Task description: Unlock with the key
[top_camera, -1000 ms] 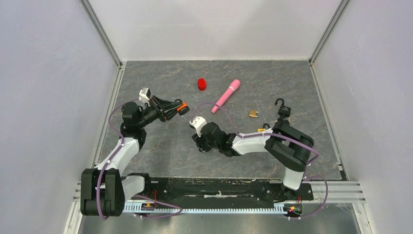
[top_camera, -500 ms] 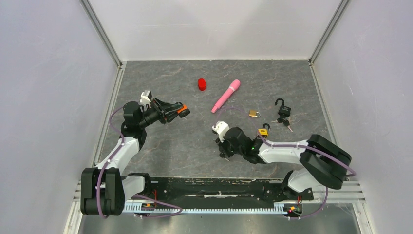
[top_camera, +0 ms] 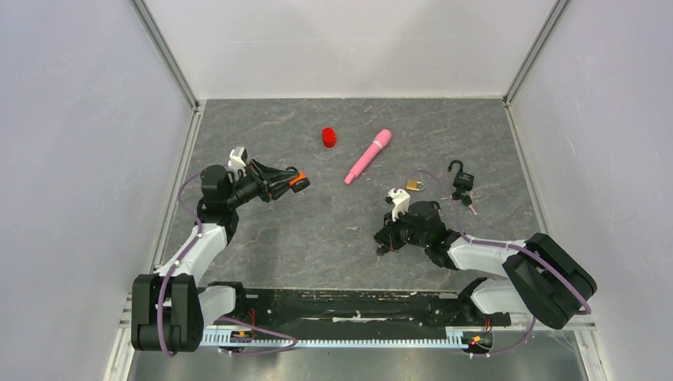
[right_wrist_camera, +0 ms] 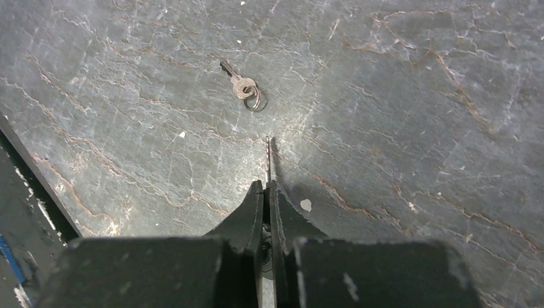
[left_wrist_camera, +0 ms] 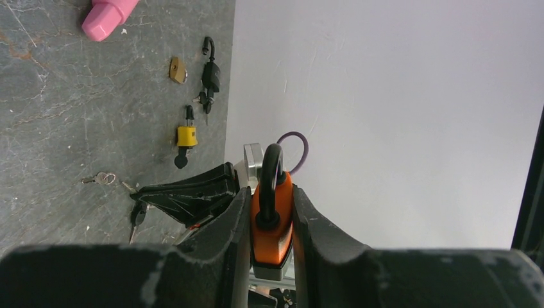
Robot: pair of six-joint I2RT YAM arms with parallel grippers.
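Observation:
My left gripper (top_camera: 295,181) (left_wrist_camera: 271,192) is raised over the left side of the mat, shut on an orange padlock (left_wrist_camera: 272,224) whose black shackle points away from the wrist. Low over the mat at centre right, my right gripper (top_camera: 385,242) (right_wrist_camera: 266,186) is shut on a key (right_wrist_camera: 267,157). Its thin blade sticks out past the fingertips, just above the mat. A second small key on a ring (right_wrist_camera: 245,88) (top_camera: 351,228) lies loose on the mat ahead of the right gripper.
At the back lie a red cap (top_camera: 328,137) and a pink cylinder (top_camera: 368,156). To the right are a brass padlock (top_camera: 414,185), a black open padlock (top_camera: 460,178) with keys and a yellow padlock (left_wrist_camera: 186,135). Walls enclose three sides of the mat.
The right arm has swung from the mat's middle toward the right, and its jaws have closed on the key. The left gripper with the orange padlock has barely moved.

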